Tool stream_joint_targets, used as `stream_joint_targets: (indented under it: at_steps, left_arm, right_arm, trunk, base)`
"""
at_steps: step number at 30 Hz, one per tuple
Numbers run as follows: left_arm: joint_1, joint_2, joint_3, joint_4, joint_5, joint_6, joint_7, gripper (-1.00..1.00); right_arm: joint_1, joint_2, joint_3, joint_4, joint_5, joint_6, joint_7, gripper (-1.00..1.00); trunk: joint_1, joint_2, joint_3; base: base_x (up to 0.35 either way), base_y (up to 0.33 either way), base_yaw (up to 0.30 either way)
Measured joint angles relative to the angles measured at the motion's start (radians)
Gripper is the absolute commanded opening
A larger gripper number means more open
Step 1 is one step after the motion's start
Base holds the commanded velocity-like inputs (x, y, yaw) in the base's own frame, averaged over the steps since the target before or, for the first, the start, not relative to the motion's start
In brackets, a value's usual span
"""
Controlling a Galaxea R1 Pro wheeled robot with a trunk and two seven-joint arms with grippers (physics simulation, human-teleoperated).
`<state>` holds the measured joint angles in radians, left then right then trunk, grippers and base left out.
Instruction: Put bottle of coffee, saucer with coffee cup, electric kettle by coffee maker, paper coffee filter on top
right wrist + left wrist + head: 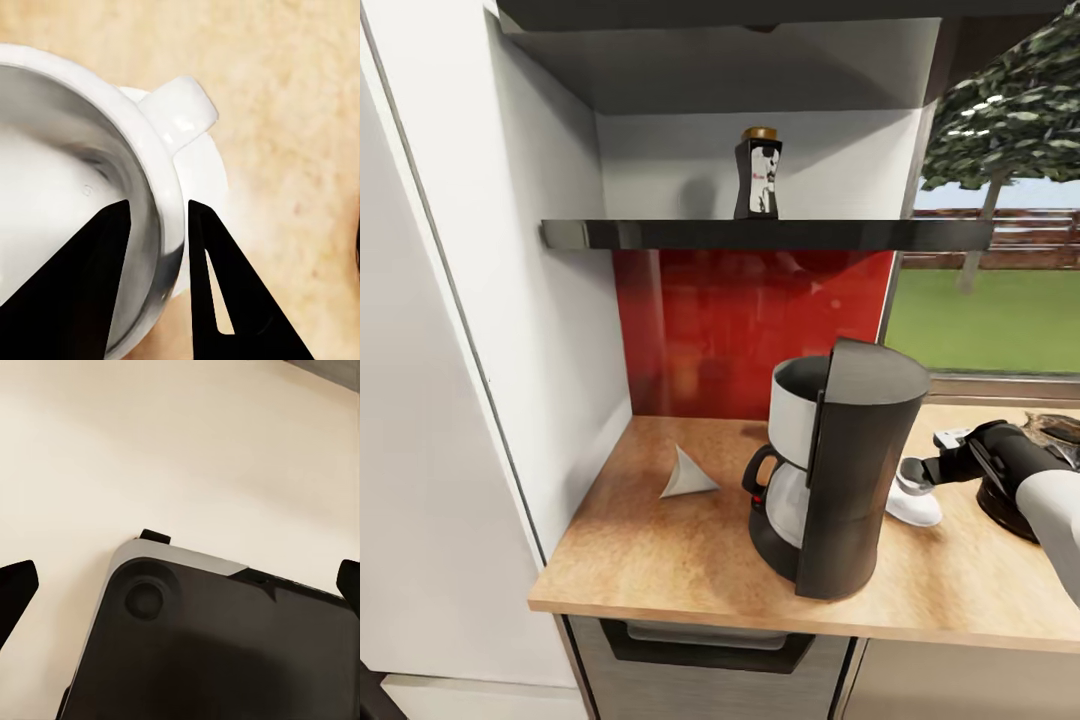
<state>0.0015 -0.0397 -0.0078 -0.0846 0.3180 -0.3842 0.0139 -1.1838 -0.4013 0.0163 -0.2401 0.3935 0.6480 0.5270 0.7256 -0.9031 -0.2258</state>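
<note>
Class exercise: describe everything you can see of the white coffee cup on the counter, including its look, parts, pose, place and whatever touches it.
The coffee cup is glossy white, ceramic-looking, with a thick rounded rim, a looped handle and an empty, shaded inside. It is held upright above a white saucer, which lies on the wooden countertop just beyond the coffee maker, on the window side. The right gripper straddles the cup's wall near the handle, one finger inside, one outside; the head view shows the cup partly hidden by the gripper.

The wooden countertop (660, 560) carries the coffee maker (840, 470), just left of the right gripper (916, 472), and a paper coffee filter (686, 476) farther left. A saucer (206, 180) lies under the claw. Above, the shelf (760, 234) bears the bottle of coffee (758, 174).
</note>
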Motion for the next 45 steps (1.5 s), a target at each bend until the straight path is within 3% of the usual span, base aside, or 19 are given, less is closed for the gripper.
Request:
stream_joint_targets:
  at_steps: [18,45]
  left_arm:
    - [0.0,0.0,0.004,0.0,0.002,0.0,0.0,1.0]
    - [0.0,0.001,0.004,0.0,0.003,0.001,0.0,1.0]
  right_arm:
    - [0.0,-0.007,0.0,0.011,0.0,-0.017,-0.001,-1.0]
    - [0.0,-0.008,0.0,0.043,-0.001,-0.064,-0.039,-1.0]
  trunk:
    - [0.0,0.0,0.0]
    - [0.104,-0.189,-0.085]
  base:
    - [0.01,0.0,0.0]
    - [0.0,0.0,0.0]
